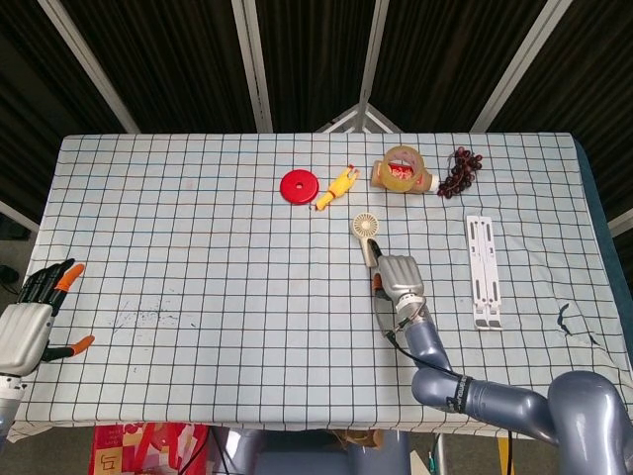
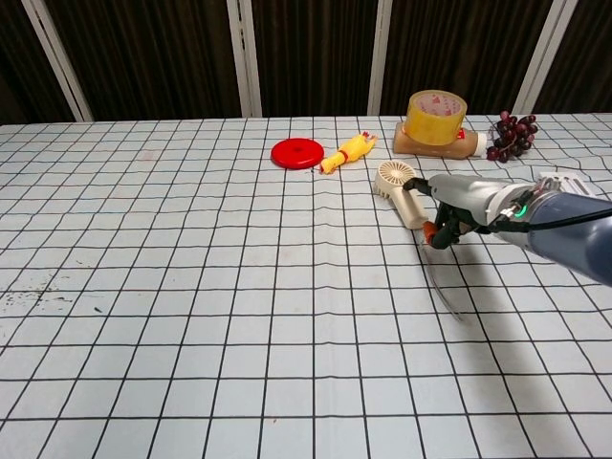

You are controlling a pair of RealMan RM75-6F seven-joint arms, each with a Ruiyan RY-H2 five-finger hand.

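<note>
Cream plastic handheld fan lies mid-table, its round head toward the far edge. Right hand curls beside its handle, fingertips next to it; a clear strap trails toward the near edge. Only the head view shows the left hand, fingers spread and holding nothing, at the table's near-left edge, and a white folding stand. Checked cloth covers the table; dark slatted panels behind.
</note>
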